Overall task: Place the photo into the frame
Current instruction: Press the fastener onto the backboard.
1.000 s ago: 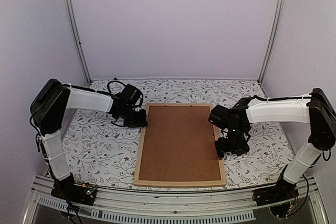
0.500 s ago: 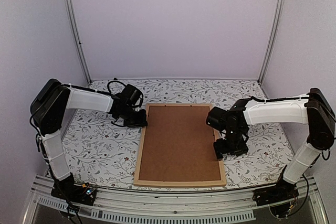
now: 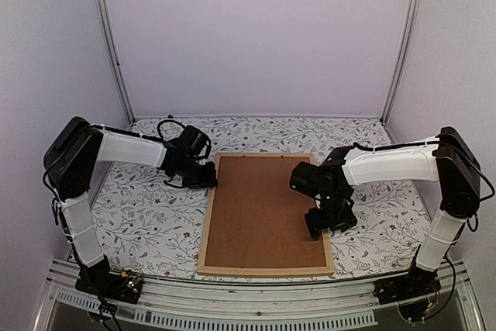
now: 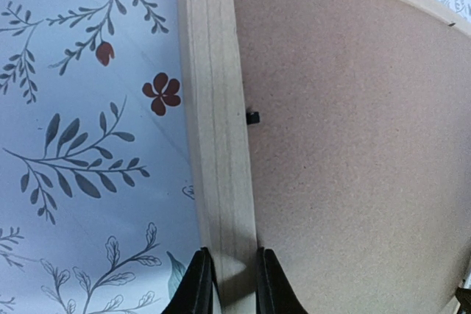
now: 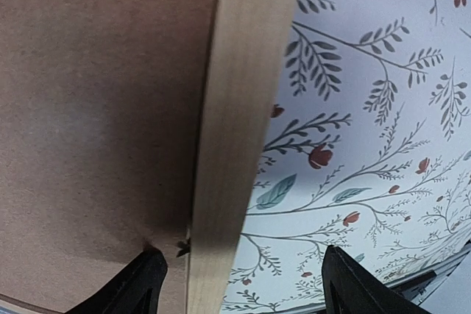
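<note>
The frame (image 3: 206,226), thin light wood, lies flat on the floral cloth with a brown backing board (image 3: 260,211) filling it. The photo is hidden. My left gripper (image 3: 208,180) sits at the frame's far left corner. In the left wrist view the left gripper (image 4: 228,255) is shut on the left wooden bar (image 4: 217,130), one finger on each side. My right gripper (image 3: 325,222) hovers at the frame's right bar. In the right wrist view the right gripper (image 5: 241,255) stands open astride that bar (image 5: 239,123), with one finger above the board (image 5: 96,108) and the other above the cloth.
A small black retaining tab (image 4: 252,117) sticks out from the left bar over the board. Floral tablecloth (image 3: 139,222) surrounds the frame on all sides. Metal uprights (image 3: 108,36) and lilac walls close in the back and sides.
The right arm has swung left, bringing its gripper from beside the frame's right edge to over the right bar. The left arm and the frame have not moved.
</note>
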Tool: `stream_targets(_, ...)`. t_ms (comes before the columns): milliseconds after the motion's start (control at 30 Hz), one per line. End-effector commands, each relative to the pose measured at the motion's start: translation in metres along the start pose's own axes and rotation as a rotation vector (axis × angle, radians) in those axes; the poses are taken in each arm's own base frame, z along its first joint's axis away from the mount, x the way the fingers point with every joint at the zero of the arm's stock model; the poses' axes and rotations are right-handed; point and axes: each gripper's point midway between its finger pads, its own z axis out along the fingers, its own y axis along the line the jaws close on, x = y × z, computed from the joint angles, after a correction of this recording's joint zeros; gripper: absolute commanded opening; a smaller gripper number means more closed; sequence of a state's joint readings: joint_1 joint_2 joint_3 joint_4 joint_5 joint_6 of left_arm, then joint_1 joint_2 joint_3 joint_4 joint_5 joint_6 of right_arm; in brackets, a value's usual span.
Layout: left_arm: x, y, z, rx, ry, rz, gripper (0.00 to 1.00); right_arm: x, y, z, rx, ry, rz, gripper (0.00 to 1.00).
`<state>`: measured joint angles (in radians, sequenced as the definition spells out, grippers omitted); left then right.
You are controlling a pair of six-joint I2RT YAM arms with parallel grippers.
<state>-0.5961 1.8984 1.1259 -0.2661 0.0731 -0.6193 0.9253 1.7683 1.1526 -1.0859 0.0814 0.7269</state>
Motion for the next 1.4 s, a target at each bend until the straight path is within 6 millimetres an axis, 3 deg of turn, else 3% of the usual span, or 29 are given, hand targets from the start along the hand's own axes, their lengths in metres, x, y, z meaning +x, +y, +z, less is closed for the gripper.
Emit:
stream_targets(0, 0.042, 0.008, 0.014, -0.035, 0.112, 0.048, 0.0, -0.005, 0.044, 0.02, -0.091, -0.001, -0.025, 0.79)
stream_targets(167, 0.041, 0.008, 0.013, -0.038, 0.11, 0.051, 0.0, -0.01, 0.051, 0.022, -0.089, -0.002, -0.031, 0.79)
stream_targets(333, 0.036, 0.006, 0.01, -0.036, 0.098, 0.057, 0.0, -0.027, 0.056, -0.003, -0.15, -0.082, -0.021, 0.79)
stream_targets(567, 0.033, 0.003, 0.007, -0.03, 0.092, 0.062, 0.0, -0.039, 0.033, -0.031, -0.195, -0.161, 0.047, 0.78)
stream_targets(700, 0.033, 0.004, 0.007, -0.031, 0.092, 0.063, 0.0, -0.033, 0.011, -0.028, -0.148, -0.139, 0.061, 0.77)
stream_targets(1033, 0.033, 0.005, 0.006, -0.039, 0.089, 0.065, 0.0, -0.01, -0.015, -0.019, -0.078, -0.076, 0.06, 0.77)
stream_targets(1367, 0.036, 0.007, 0.008, -0.044, 0.095, 0.06, 0.0, -0.006, -0.022, -0.018, -0.08, -0.074, 0.074, 0.77)
